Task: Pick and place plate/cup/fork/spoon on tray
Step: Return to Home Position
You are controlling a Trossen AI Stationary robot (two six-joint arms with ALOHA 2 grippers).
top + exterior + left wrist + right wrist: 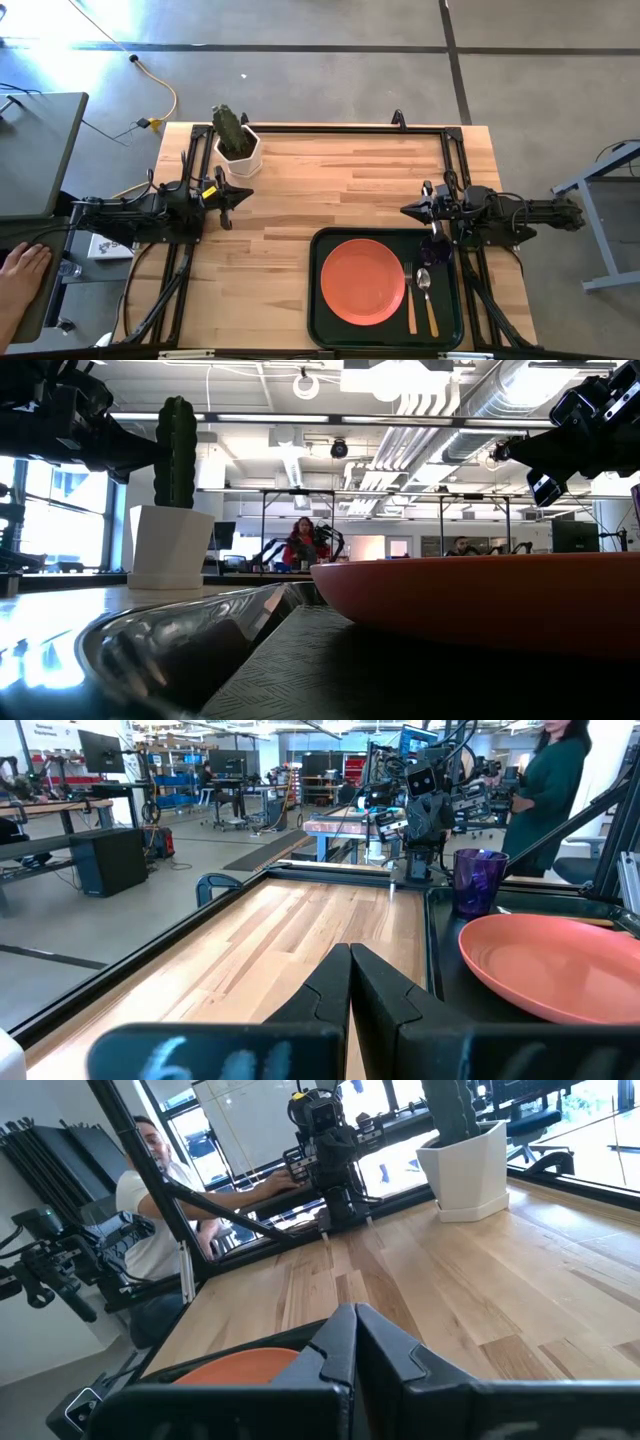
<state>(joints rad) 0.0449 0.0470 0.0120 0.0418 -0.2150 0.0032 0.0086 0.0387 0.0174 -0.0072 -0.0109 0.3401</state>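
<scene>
The dark green tray (318, 300) lies at the table's near right. On it lie the orange plate (362, 281), the fork (410, 298) and the spoon (428, 300), side by side right of the plate. The purple cup (435, 250) stands upright in the tray's far right corner; it also shows in the left wrist view (478, 882). My left gripper (245, 193) is shut and empty at the table's left, near the cactus pot. My right gripper (407, 210) is shut and empty just beyond the tray's far edge.
A white pot with a green cactus (236, 145) stands at the table's far left. A black frame rail (330, 130) runs around the table. A person's hand (22, 268) rests beside the table on the left. Bare wood lies between the two arms.
</scene>
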